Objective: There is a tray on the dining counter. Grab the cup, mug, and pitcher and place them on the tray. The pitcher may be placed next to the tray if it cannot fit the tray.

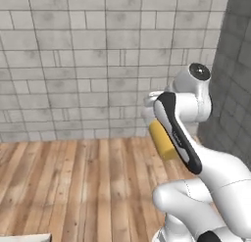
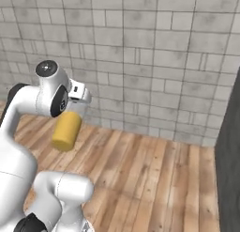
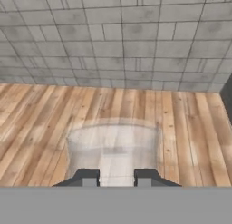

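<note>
Glass pitcher (image 3: 113, 146), straight ahead of the gripper (image 3: 117, 175) and touching it, long axis running on from the fingers and tilted off vertical. The jaws stand narrow, clamped on its near wall (a judgement from the hand view). The right base view shows the pitcher's yellow fill over the wooden floor (image 2: 154, 179); the hand view renders it nearly clear.

Rendered indoor room, home-style. Grey brick-pattern tiled wall (image 1: 88, 64) across the back, warm wood plank floor (image 2: 154, 179) below, darker grey wall (image 1: 235, 84) on one side. White corner of a counter (image 1: 27, 237) at bottom edge, left base view.
</note>
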